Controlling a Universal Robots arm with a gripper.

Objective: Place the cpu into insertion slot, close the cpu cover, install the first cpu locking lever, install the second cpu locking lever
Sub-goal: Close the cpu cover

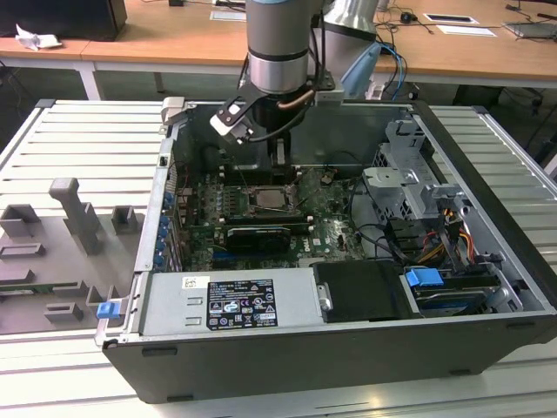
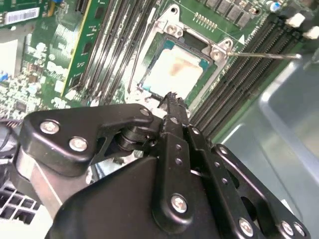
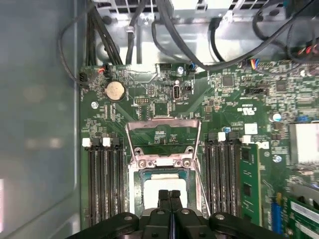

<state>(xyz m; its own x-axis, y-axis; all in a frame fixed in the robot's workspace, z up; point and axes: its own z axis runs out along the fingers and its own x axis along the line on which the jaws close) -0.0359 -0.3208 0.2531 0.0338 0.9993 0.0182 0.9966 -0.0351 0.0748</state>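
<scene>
Gripper (image 3: 169,193): fingers pressed together in both wrist views, nothing visible between them. In the second wrist view the tips (image 2: 172,98) hang just above the near edge of the cpu (image 2: 174,74); whether they touch it cannot be told. In the exterior view the gripper (image 1: 280,157) is lowered inside the case (image 1: 348,366), directly over the slot (image 1: 270,198).

Cpu: seated flat in the slot (image 2: 169,30), pale top facing up, silvery rim showing on the visible sides.

Cover (image 3: 164,123): not closed. In the first wrist view it is swung back off the slot toward the coin cell (image 3: 114,90), with green board (image 3: 149,107) visible through its cut-out centre.

Lever (image 2: 264,55): a thin metal rod runs from the slot's corner out over the memory slots (image 2: 114,45), angled away from the rim. A second thin wire (image 3: 197,172) lies along the slot's side in the first wrist view; whether it is latched cannot be told.

Surroundings: memory slots flank the slot on both sides. Black cables (image 3: 174,30) cross beyond the coin cell. The case lies open on a grey slatted table (image 1: 87,139), with grey fixtures (image 1: 74,209) on the exterior view's left.
</scene>
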